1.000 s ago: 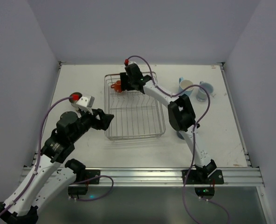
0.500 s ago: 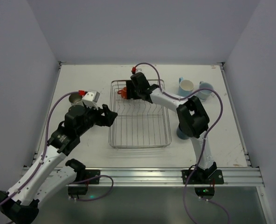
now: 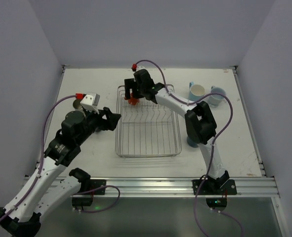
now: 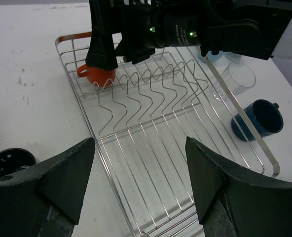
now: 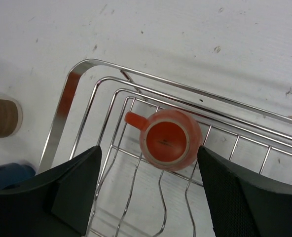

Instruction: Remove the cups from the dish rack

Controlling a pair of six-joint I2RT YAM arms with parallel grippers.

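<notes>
My right fingers [image 5: 72, 192] are spread wide with nothing in them. The right gripper [image 5: 150, 150] hangs right over the small orange mug [image 5: 166, 139]. That mug sits upside down in the far left corner of the silver wire dish rack [image 3: 148, 155], and its handle points toward the rack's left rim. It is the only cup I can see inside the rack. My left fingers [image 4: 62, 177] are wide apart and hold nothing too, and the left gripper [image 4: 140, 143] hovers just beside the rack's left side. A second ago the rack lay a little more to the left. It has slid to the right since then and taken the mug along. In the last half second the rack stayed put and my right gripper moved back above the mug. So I think the rack got pushed, and the mug is not grabbed yet. Two light blue mugs [image 3: 197, 91] stand off the rack's far right corner, and a dark blue mug [image 4: 257, 118] sits just beside its right side. I think this is the last cup to take out.
</notes>
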